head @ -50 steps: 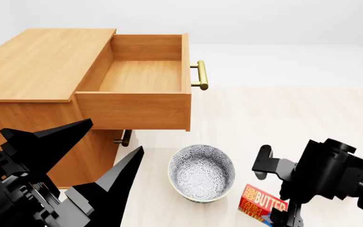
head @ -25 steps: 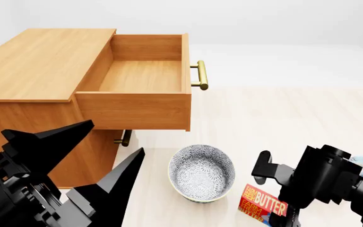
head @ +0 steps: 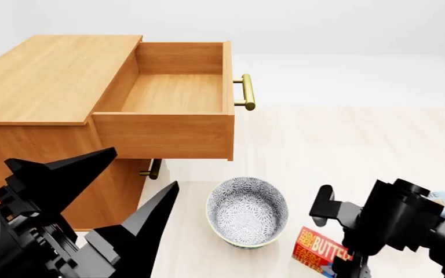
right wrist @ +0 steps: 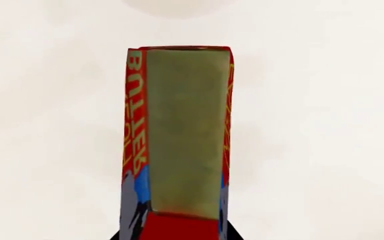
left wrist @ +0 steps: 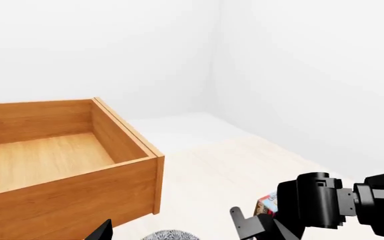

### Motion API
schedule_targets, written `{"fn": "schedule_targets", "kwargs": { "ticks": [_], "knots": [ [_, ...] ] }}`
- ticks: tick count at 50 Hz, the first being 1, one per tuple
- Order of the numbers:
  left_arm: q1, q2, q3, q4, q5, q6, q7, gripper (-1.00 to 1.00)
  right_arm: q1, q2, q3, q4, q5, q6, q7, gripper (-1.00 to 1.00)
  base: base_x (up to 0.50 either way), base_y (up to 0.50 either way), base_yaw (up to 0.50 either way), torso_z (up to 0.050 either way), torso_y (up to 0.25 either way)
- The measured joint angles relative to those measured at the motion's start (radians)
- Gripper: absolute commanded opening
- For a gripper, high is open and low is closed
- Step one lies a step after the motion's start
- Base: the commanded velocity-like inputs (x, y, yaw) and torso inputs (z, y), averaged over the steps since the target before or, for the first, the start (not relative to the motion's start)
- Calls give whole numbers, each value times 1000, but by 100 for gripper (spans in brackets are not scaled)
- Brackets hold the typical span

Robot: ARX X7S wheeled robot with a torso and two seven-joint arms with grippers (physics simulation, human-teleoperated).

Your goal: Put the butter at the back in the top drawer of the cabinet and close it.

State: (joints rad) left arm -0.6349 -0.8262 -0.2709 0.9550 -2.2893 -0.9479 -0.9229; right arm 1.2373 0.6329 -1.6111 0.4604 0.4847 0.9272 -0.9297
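The butter (head: 321, 249), a small red and orange box with white letters, lies on the pale floor right of the bowl. My right gripper (head: 346, 263) is down over its right end. In the right wrist view the butter (right wrist: 178, 135) fills the middle, and only a bit of the black right gripper (right wrist: 175, 222) shows at the bottom edge. The cabinet (head: 44, 81) stands at the left with the top drawer (head: 172, 92) pulled out and nothing inside. My left gripper (head: 141, 169) hangs open in front of the cabinet, holding nothing.
A patterned bowl (head: 247, 211) sits on the floor between both arms, below the drawer front. The drawer's brass handle (head: 245, 91) juts right; a lower handle (head: 153, 169) shows beneath. A pale blue object (head: 444, 201) peeks out behind the right arm.
My right arm has sunk lower over the butter, and the box has shifted slightly left and tilted. The left arm barely moved.
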Motion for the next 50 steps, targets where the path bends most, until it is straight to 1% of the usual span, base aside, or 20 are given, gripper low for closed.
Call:
{"fn": "schedule_targets", "kwargs": {
  "ticks": [7, 18, 25, 35, 44, 50],
  "knots": [
    [-4, -1, 2, -1, -1, 0, -3, 100, 10, 30, 2, -54, 7, 26, 15, -100, 0, 0, 0, 0, 0],
    [-14, -9, 1, -5, -6, 3, -7, 100, 73, 114, 3, -226, 21, 112, 36, -100, 0, 0, 0, 0, 1],
    [-57, -23, 30, -22, -8, -1, -6, 100, 133, 168, -3, -348, 23, 177, 39, -100, 0, 0, 0, 0, 1],
    [-217, -39, 158, -95, -31, -49, 41, 100, 251, 231, -25, -525, 16, 277, 18, -100, 0, 0, 0, 0, 1],
    [-407, -38, 308, -178, -78, -144, 118, 100, 354, 261, -41, -661, 13, 344, -12, -100, 0, 0, 0, 0, 0],
    [-515, -18, 399, -241, -91, -224, 171, 100, 424, 272, -56, -748, 13, 383, -40, -100, 0, 0, 0, 3, 2]
  ]
}}
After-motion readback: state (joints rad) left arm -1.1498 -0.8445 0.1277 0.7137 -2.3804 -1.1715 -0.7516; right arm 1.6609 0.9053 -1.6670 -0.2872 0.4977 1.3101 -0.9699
